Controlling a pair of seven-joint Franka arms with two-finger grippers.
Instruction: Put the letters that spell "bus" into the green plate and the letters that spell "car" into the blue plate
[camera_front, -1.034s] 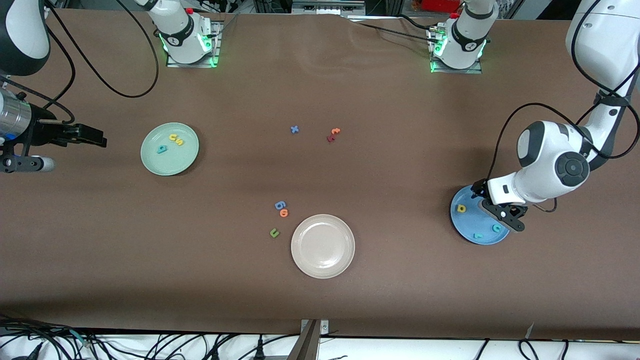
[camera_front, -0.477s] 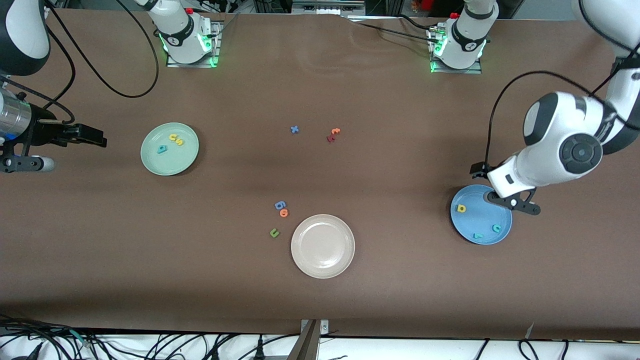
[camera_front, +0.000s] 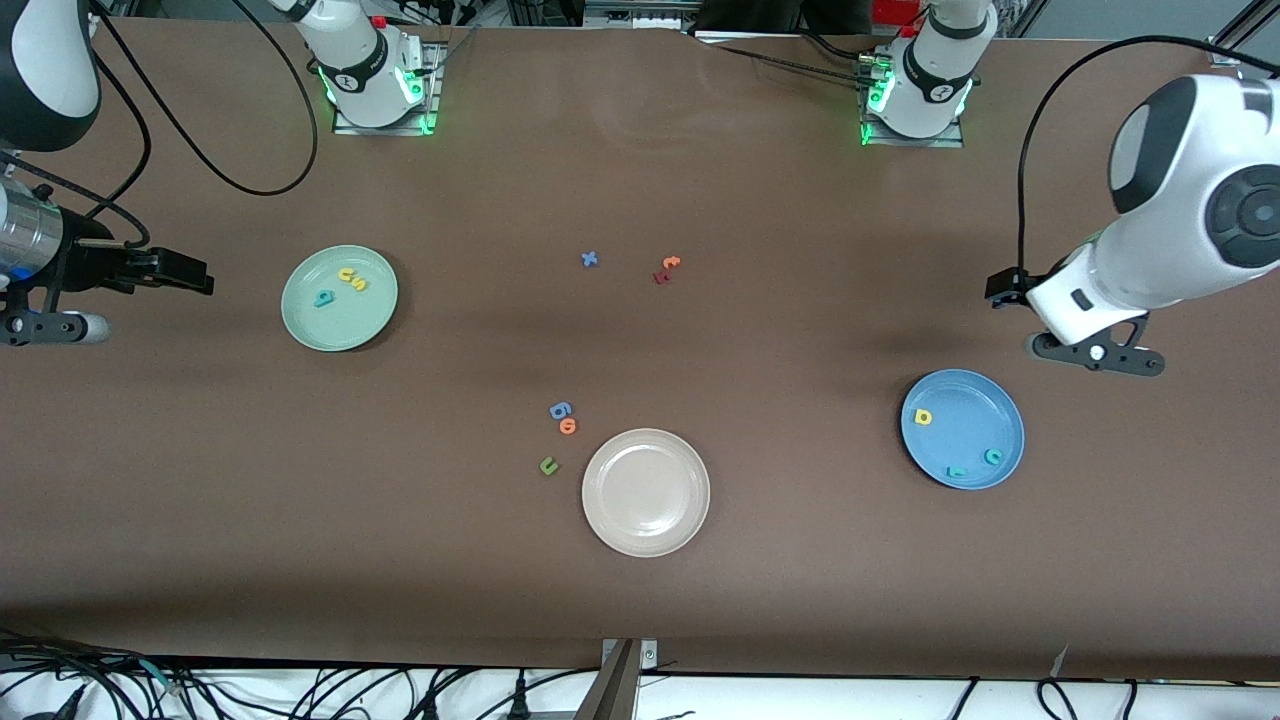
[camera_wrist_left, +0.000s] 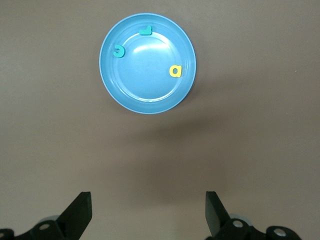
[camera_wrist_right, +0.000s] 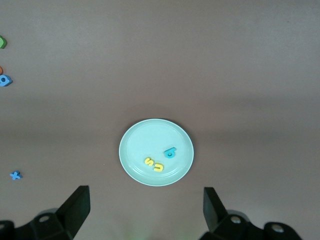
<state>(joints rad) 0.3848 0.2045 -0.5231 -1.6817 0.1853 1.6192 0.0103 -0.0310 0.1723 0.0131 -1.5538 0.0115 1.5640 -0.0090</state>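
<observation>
Letters for "car" all lie flat in the blue plate (camera_front: 965, 405), toward the left arm's end of the desk (camera_front: 800, 560). Read from the front view, the teal "r" (camera_front: 957, 471) is at the plate's six o'clock, the teal "c" (camera_front: 993, 456) near four o'clock, and the yellow "a" (camera_front: 923, 417) near nine o'clock, each apart from the others. They look thin, stiff and very light, likely to skid on the glossy plate. Any regrasp would best come straight down, with a pinch across a letter's outer edges rather than its open loop. The left arm's jaws hang wide and empty over bare desk just off the blue plate's one o'clock. Farther from the front camera, toward the right arm's end, the green plate (camera_front: 345, 325) holds the "bus" set: the teal "b" (camera_front: 324, 298) just off centre toward nine o'clock, the yellow "u" (camera_front: 347, 273) at twelve, and the yellow "s" (camera_front: 359, 284) touching or just beside it near one o'clock. That close pair would be the awkward one to separate. The right arm's jaws are also wide and empty, over the desk well out at the green plate's nine o'clock, where that arm waits. Both words appear sorted, but the cream plate is still empty and loose letters remain on the desk, so the task does not look complete.
</observation>
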